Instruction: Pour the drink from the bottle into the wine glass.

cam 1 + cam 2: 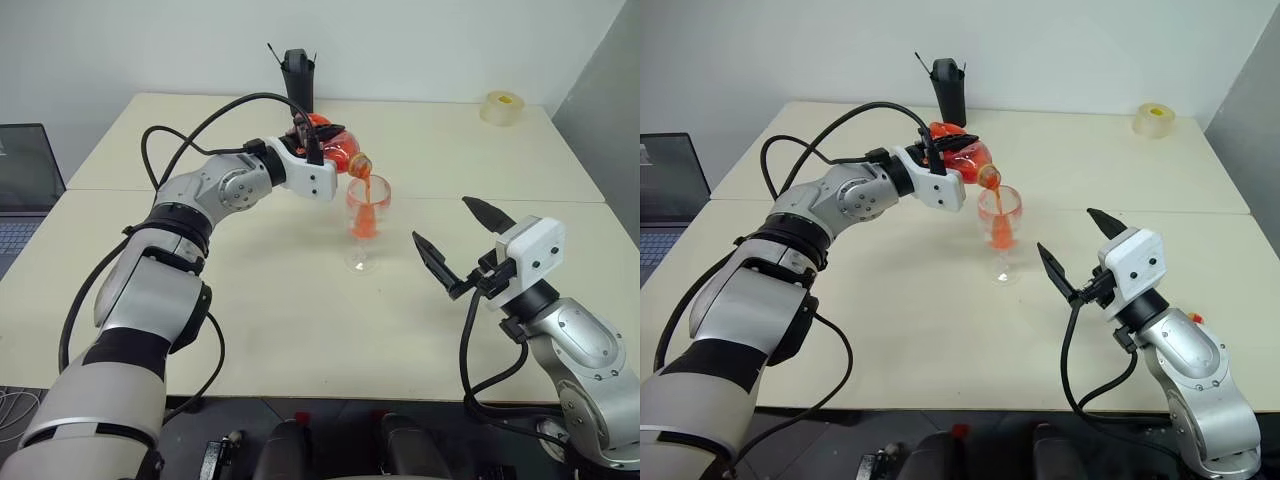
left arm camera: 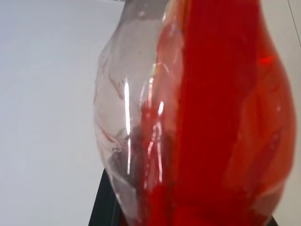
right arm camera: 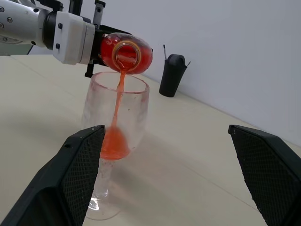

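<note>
The wine glass [image 1: 366, 222] stands upright on the pale table [image 1: 300, 320], near the middle of it, and serves as the landmark here. Just above its rim, the left gripper [image 1: 315, 150] is clamped tight around the body of the bottle [image 1: 338, 148], which lies tipped on its side with its open mouth over the bowl of the glass. The drink [image 3: 116, 120] runs in a thin red-orange stream from the bottle's mouth down into the glass, where a small pool of it has gathered at the bottom of the bowl. A good deal of the red liquid is in the bottle too, as the left wrist view shows close up.

To the right of the glass and nearer the robot, the right gripper [image 1: 460, 245] hangs above the table with its two black fingers [image 3: 70, 181] spread wide and nothing between them. It points toward the glass without touching it.

Behind the glass, at the far side of the table, stands a tall black holder [image 1: 299, 78]. Far off to the right of the glass, near the table's back corner, lies a yellowish tape roll [image 1: 502, 107]. A laptop [image 1: 25, 185] sits well to the left of the glass, beyond the table's edge.
</note>
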`<state>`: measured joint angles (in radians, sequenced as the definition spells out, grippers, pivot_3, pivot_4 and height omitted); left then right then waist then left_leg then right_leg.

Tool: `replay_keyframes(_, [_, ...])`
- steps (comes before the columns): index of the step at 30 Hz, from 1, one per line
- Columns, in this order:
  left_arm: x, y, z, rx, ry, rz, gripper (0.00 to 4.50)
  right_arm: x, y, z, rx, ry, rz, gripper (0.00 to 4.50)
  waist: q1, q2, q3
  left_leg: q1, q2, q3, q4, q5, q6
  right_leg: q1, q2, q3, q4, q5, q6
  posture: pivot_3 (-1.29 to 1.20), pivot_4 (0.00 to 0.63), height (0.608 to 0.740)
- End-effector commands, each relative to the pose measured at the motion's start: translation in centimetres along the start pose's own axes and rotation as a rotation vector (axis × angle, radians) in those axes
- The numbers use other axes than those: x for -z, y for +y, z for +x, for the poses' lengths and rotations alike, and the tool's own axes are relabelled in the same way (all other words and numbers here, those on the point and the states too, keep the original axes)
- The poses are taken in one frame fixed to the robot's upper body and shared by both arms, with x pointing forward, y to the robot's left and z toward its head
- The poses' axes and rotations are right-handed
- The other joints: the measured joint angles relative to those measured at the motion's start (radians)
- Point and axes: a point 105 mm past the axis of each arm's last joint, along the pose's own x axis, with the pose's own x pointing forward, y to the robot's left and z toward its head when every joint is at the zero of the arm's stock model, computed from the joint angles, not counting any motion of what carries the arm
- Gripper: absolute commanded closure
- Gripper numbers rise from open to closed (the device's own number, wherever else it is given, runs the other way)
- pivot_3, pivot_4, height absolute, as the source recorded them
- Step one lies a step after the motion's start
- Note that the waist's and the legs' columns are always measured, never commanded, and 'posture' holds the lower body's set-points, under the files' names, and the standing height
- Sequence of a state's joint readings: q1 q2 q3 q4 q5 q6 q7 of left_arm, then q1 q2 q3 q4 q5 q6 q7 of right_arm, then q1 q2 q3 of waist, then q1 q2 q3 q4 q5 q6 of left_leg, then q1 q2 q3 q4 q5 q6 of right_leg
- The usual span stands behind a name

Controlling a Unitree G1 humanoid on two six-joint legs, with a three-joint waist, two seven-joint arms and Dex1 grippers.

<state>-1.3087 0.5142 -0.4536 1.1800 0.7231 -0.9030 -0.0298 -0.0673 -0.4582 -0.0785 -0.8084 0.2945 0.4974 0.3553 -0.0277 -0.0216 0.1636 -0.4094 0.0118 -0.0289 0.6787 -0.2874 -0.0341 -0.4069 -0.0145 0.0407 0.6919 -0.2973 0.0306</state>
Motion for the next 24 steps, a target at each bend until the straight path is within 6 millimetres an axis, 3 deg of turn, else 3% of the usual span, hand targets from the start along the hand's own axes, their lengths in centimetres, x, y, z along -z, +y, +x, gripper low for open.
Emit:
replay_keyframes(1, [-0.3,3.0,0.2,-0.080,-0.022,0.058,3.58,-0.8,-0.2,0.0,-0.004,-0.028,-0.021,0.00,0.000,0.000,0.000,0.000,0.000,0.000,0.000,0.000,0.000,0.000,0.000,0.000,0.000,0.000,0.000,0.00,0.150,0.740])
replay_keyframes(24, [0.0,3.9,0.1,-0.105,-0.006,0.131,3.58,-1.2,1.7,-1.2,-0.117,-0.009,0.071,0.00,0.000,0.000,0.000,0.000,0.000,0.000,0.001,0.000,0.000,0.000,0.000,0.000,0.003,0.000,0.000,0.00,0.150,0.740])
